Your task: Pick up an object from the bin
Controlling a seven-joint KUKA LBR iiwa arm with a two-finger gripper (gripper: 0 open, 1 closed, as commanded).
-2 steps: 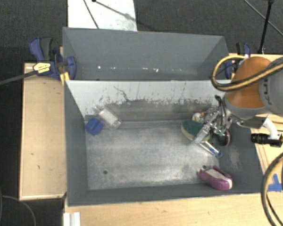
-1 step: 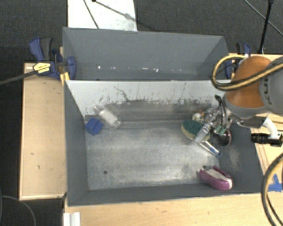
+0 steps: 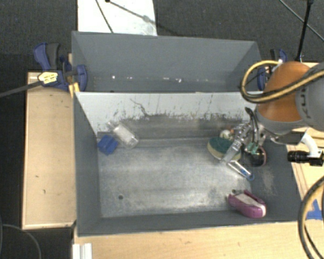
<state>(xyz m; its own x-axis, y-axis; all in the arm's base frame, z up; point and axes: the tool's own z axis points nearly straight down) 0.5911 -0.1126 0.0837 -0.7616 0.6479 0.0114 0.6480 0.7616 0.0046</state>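
The gripper (image 3: pixel 238 147) (spread or pinching? cannot tell) hangs by the right wall of the bin (image 3: pixel 151 63), over a green round thing (image 3: pixel 218 145); wide floor lies left.

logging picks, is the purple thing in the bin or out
In: purple thing lies on the bin floor, front right, apart from gripper.

Soft even light fills the bin (image 3: pixel 162 63), small glints on its far wall, shadows faint.
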